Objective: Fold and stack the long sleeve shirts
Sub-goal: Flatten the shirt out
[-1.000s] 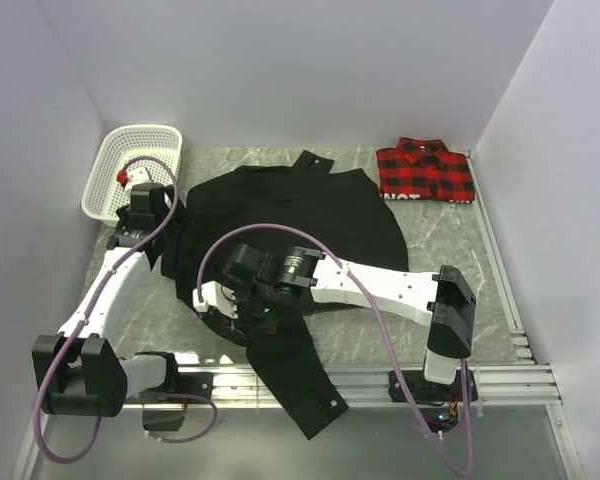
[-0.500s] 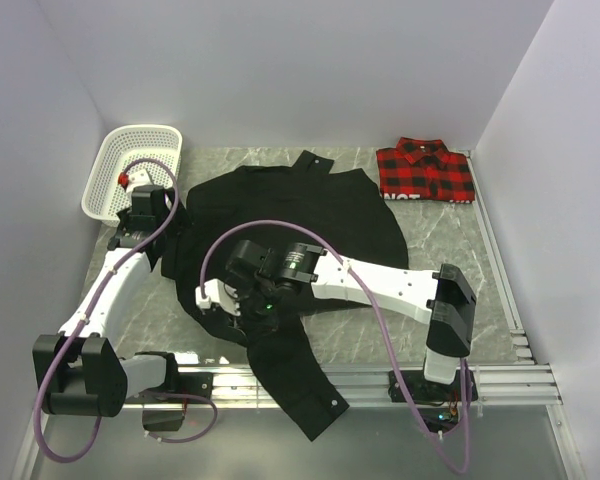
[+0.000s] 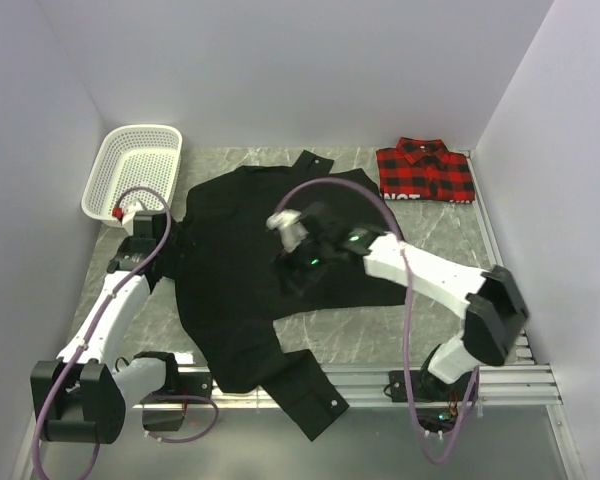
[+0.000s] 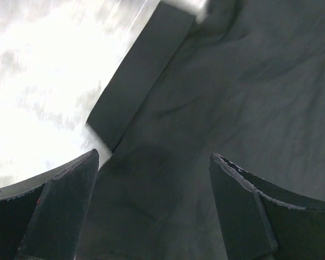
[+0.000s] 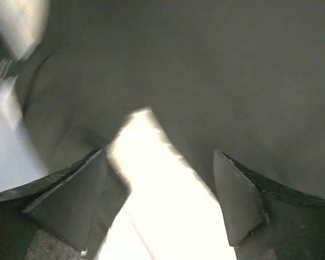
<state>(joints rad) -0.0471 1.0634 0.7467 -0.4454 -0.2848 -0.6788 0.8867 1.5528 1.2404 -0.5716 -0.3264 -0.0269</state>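
Two shirts, black shirt (image 3: 250, 300) sleeve over near edge (image 3: 380, 378), plaid shirt (image 3: 425, 172) far right, left gripper (image 4: 154, 157), right gripper (image 5: 160, 154) both agape.

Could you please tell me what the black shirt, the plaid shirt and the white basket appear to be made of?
The black shirt looks like soft matte cloth: it creases and drapes limply. The plaid shirt seems a similar fabric, perhaps flannel, going by its checked pattern and flat fold. The white basket looks like rigid moulded plastic, given its even open mesh.
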